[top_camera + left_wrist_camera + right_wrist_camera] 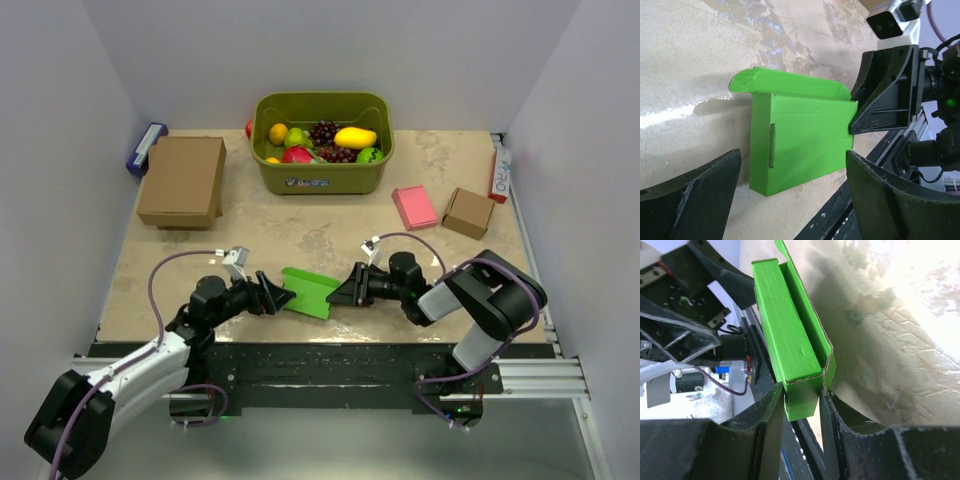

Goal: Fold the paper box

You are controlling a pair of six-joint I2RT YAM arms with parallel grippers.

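The paper box (310, 292) is held up over the worktop (300, 225) near its front edge, between the two tools and about midway across. It is bright green and flattish, with a short slit cut in its upper face. A long flap with rounded corners stands out along its far long edge, not tucked in.

The right tool (342, 289) grasps the right end of the box. In the right wrist view that end sits between the two fingers (771, 415), which press against it from both sides, and the rest of the box runs away from the camera toward the left arm. In the left wrist view the black tip of the right tool meets the box's right edge.

The left tool (274, 294) has its jaws wide apart and holds nothing. It points at the left end of the box, with its fingers (695, 197) spread to either side of that end. A strip of bare worktop shows between one finger and the box. Whether the other fingertip touches the box, I cannot tell.

At the back of the worktop stands an olive bin (322, 181) filled with fruit. A large brown box (182, 180) sits to the left of the bin. To its right a pink flat box (414, 206) lies just beside a small brown box (468, 212). All of these are well apart from the paper box.
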